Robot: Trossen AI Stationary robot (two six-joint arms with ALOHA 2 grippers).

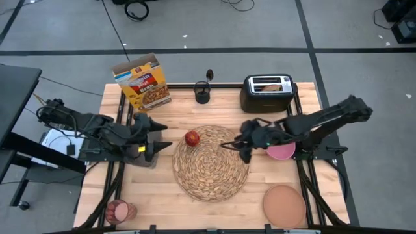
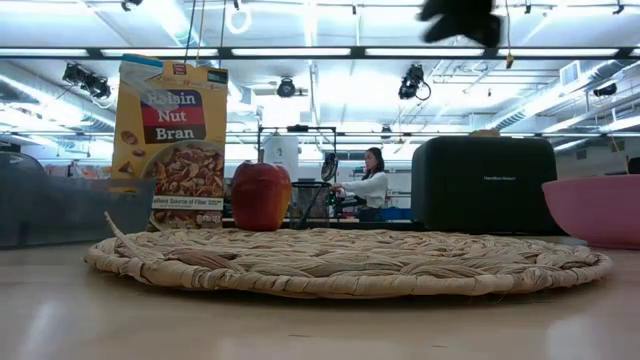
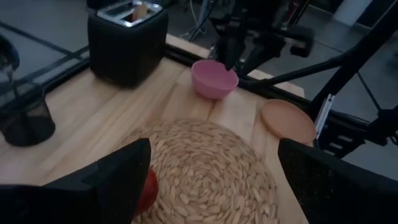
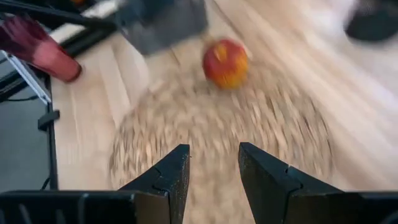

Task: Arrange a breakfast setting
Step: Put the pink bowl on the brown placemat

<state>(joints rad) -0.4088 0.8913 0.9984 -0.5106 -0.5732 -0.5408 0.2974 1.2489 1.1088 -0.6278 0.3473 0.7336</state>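
Note:
A round woven placemat (image 1: 211, 162) lies mid-table, and a small red apple (image 1: 192, 138) rests on its far-left part. My left gripper (image 1: 162, 136) hovers wide open just left of the apple. My right gripper (image 4: 214, 168) hangs open above the placemat's right edge with nothing between its fingers. My right arm partly covers the pink bowl (image 1: 281, 151), which stands right of the placemat. The salmon-brown plate (image 1: 284, 205) lies near the front right. The pink cup (image 1: 120, 211) stands upright at the front left. Toast (image 1: 273, 83) sticks out of the toaster. A spoon (image 1: 209, 75) stands in a black mesh holder (image 1: 203, 94).
A black toaster (image 1: 268, 92) stands at the far right and a cereal box (image 1: 143, 81) at the far left. Bare wood shows in front of the placemat. In the low view a person (image 2: 372, 185) sits in the room beyond the table.

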